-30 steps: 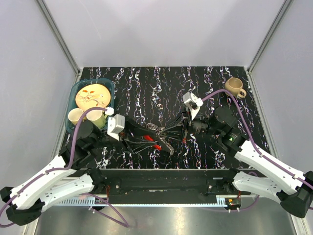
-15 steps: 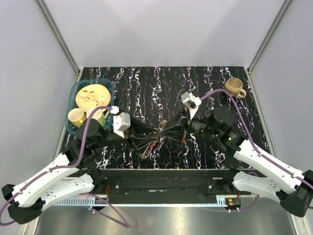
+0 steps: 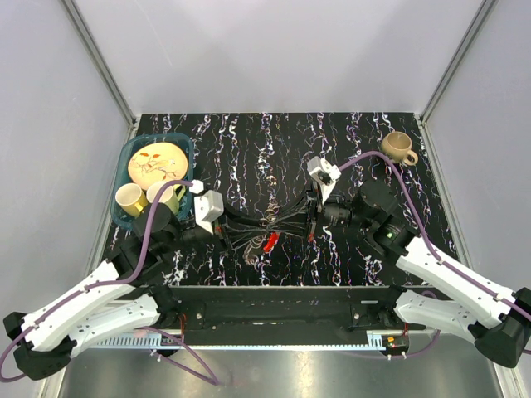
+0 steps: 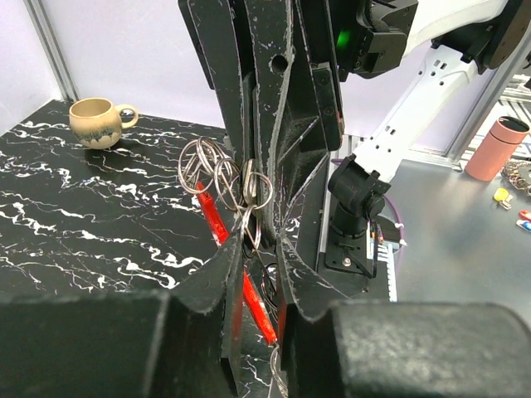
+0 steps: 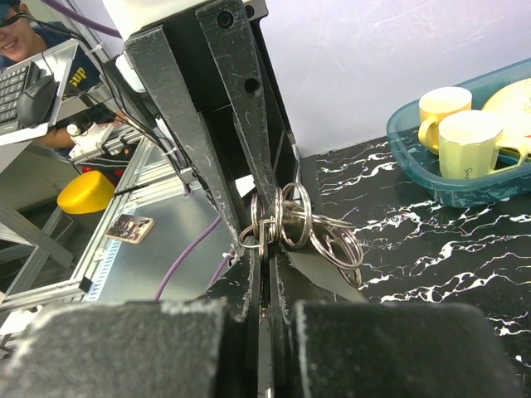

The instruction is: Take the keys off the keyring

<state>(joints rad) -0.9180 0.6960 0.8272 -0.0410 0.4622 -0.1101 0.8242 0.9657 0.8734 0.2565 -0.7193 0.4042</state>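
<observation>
The keyring point(image 3: 270, 225) is a bunch of thin silvery rings joined to a bright red piece point(image 3: 270, 242), held above the black marbled table between both grippers. My left gripper point(image 3: 253, 232) comes from the left and my right gripper point(image 3: 287, 222) from the right, tip to tip. In the left wrist view the rings point(image 4: 217, 170) hang just past my left gripper point(image 4: 260, 245), with the red piece point(image 4: 214, 224) running between its jaws. In the right wrist view my right gripper point(image 5: 265, 253) is shut on the rings point(image 5: 328, 236). I cannot make out separate keys.
A teal tray point(image 3: 184, 145) at the back left holds a yellow plate point(image 3: 158, 162) and two cups point(image 3: 129, 197). A tan mug point(image 3: 398, 148) stands at the back right. Purple cables run along both arms.
My left gripper has moved slightly down and away from the near edge. The red piece and rings have shifted slightly right. The right arm has barely moved.
</observation>
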